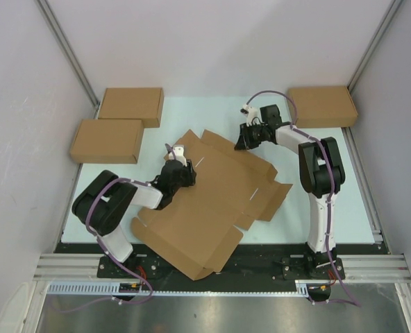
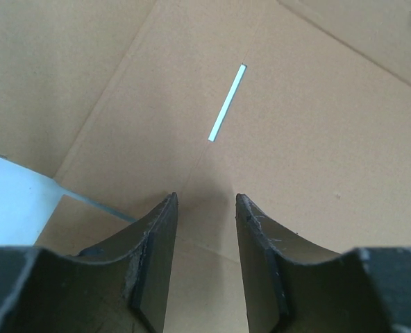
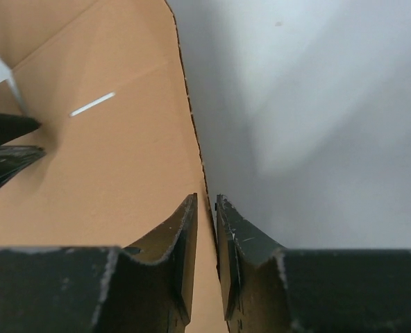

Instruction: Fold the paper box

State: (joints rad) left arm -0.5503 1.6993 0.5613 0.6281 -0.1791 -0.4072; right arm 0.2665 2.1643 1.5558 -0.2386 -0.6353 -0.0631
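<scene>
Top external view: paper box (image 1: 212,201), largely unfolded, lies mid-worktop (image 1: 337,208) between both arms; left end effector (image 2: 205,198) half-open over an inner panel, right end effector (image 3: 205,200) pinched narrow on its far edge.

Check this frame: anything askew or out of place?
Yes. The paper box lies skewed on the table, and its near corner hangs past the table's near edge, over the black base rail. No tears or spills visible.
</scene>
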